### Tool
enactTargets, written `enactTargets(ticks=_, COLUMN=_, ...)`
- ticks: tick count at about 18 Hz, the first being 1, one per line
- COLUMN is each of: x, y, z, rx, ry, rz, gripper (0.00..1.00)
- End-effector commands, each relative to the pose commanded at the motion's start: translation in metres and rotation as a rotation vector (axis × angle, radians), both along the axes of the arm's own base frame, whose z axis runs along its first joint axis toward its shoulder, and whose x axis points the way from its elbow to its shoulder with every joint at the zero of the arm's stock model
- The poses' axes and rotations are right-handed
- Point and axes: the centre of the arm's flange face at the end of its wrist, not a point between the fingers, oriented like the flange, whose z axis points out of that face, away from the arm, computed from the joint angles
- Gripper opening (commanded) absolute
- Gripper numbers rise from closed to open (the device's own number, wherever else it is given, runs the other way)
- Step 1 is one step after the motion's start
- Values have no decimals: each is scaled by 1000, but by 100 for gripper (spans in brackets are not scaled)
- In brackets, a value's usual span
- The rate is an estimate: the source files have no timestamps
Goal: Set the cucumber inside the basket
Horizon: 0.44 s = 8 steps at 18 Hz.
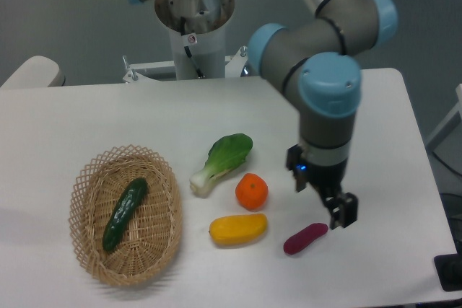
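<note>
Basically done: cucumber (124,213) lies inside the basket (86,178), nothing gripped.
Tabletop (130,117) carries everything; the wicker basket sits at its left side with the dark green cucumber lying lengthwise on the basket floor, released by the robot. Arm (328,99) is over the right side, well apart from the basket. Gripper (333,203) hangs well above the purple vegetable (305,238), jaws empty, but whether they are spread or closed I cannot tell from this angle. Bok choy (222,161), yellow vegetable (238,229) and orange (251,191) sit between basket and gripper. Judging by this, placement is complete and nothing is left but parking the arm.
</note>
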Motion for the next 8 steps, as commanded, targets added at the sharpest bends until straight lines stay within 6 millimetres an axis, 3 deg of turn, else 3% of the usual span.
enactTargets(ticks=4, x=-10, y=-15, z=0, rx=-19, ry=-3, rz=-57, gripper=100)
enactTargets(ticks=8, x=-8, y=-15, z=1, rx=-22, ry=-4, rz=-65, gripper=100)
